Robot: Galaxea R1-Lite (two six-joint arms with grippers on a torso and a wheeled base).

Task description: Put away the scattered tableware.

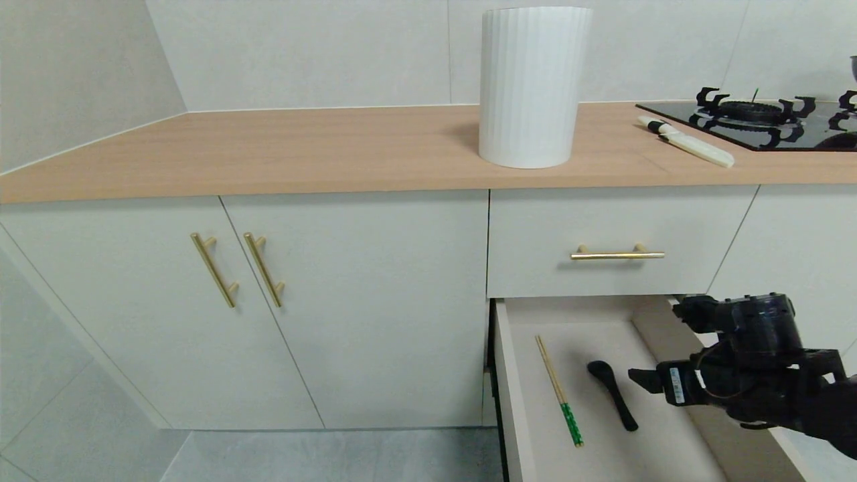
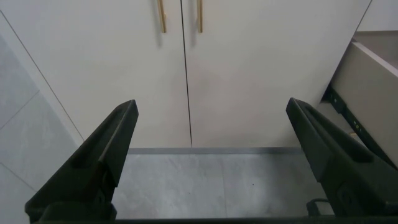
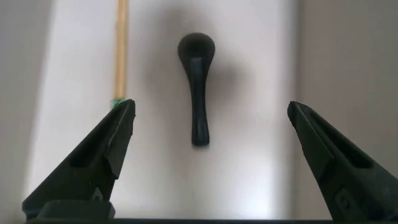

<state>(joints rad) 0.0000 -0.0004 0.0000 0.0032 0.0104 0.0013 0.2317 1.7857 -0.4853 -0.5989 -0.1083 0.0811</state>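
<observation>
**Both grippers empty, spoon and chopsticks lying in the open drawer**

We see the right gripper (image 3: 208,121) with its jaws spread wide and nothing between them. It hangs over the open drawer (image 1: 512,375), above the black spoon (image 3: 198,93). The spoon lies flat on the drawer floor, its bowl toward the back of the drawer and its handle toward the front. Beside it, on the robot's left and not touching it, lies a pair of wooden chopsticks (image 1: 559,391) with green ends, side by side and running roughly parallel to the spoon.

The left gripper (image 2: 211,115) is also spread open and holds nothing. It faces the lower part of two cabinet doors (image 2: 186,74) and the grey floor (image 2: 205,186) below them.

Above the open drawer we see a closed drawer with a brass bar handle (image 1: 617,254). On the wooden countertop (image 1: 301,147) stands a tall white ribbed container (image 1: 532,87). To its right a white knife (image 1: 686,142) lies on the countertop, near the black gas hob (image 1: 756,120).
</observation>
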